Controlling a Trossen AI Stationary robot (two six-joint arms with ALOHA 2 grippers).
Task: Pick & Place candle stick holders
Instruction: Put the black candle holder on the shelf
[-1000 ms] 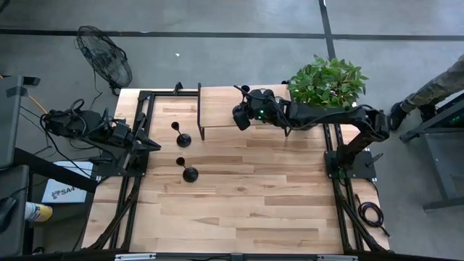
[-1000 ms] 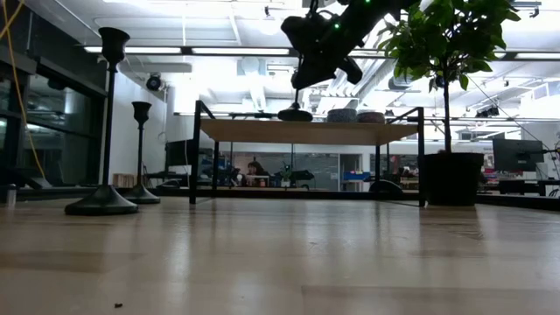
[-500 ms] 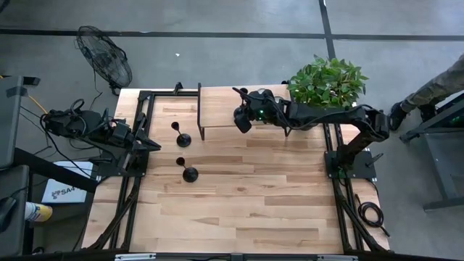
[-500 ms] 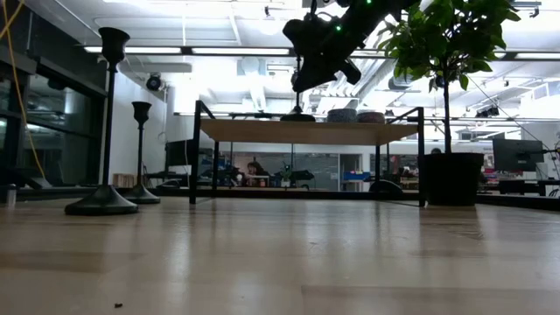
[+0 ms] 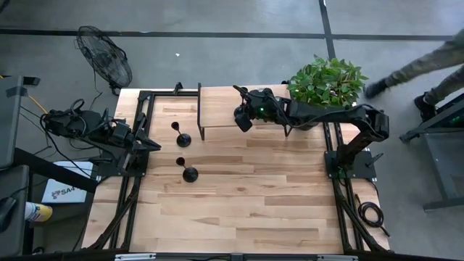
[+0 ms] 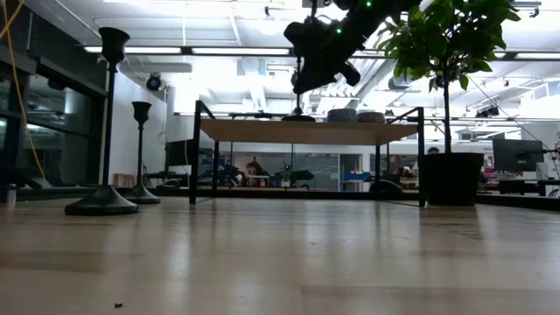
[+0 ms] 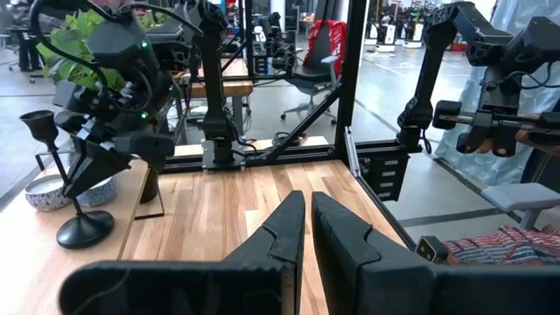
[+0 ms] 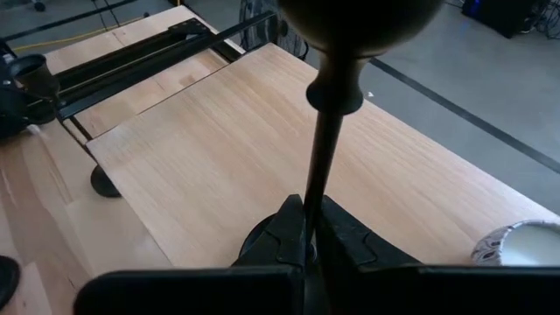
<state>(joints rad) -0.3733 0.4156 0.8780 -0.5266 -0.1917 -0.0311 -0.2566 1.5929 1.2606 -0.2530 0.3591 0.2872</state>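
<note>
The wooden surface point(image 5: 239, 196) carries a raised shelf point(image 5: 217, 109) at its far side; beside it stands a potted plant point(image 5: 328, 81); the right tool point(image 5: 243, 116) grips a candle stick holder point(image 8: 325, 149) by its stem over the shelf, so the placing step looks in hand, and next comes lowering the base flat, then release; two holders point(image 5: 190, 172) point(image 5: 183, 138) wait below; the left tool point(image 7: 306, 229), nearly closed and empty, waits at the left edge; the right wrist view and the low view show the clamped stem
</note>
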